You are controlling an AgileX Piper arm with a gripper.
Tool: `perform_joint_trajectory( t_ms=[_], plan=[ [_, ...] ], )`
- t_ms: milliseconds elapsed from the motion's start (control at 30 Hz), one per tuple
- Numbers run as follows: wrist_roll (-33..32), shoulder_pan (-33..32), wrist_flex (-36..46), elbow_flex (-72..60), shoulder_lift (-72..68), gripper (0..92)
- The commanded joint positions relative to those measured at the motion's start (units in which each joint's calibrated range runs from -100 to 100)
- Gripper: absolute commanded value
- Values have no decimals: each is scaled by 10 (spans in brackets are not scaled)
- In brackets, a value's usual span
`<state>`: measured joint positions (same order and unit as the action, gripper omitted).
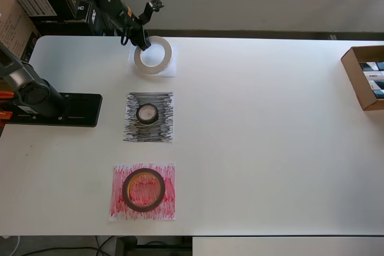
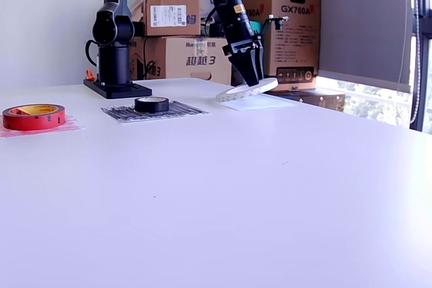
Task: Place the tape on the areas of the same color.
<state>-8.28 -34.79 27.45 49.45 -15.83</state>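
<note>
One tool [image 2: 251, 75] clamped on tilted white ring [image 1: 153, 56] | cardboard box [image 1: 363, 77] well apart

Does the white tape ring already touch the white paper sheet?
Touching. In the exterior view the end effector holds the white tape ring tilted, its low edge on the white paper sheet.

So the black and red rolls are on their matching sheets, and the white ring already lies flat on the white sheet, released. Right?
Not released: in the exterior view the gripper holds the white ring tilted on the white sheet. The other two are placed.
</note>
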Motion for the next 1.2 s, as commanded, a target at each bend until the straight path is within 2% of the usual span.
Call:
perform_joint_trajectory(
  t_ms=[0,367,667,1167],
  plan=[
    [2,-4,3,-2,5,2],
    [2,-16,2,-5,3,11],
    [2,-18,2,-12,2,175],
    [-2,-7,2,-6,-1,203]
  ],
)
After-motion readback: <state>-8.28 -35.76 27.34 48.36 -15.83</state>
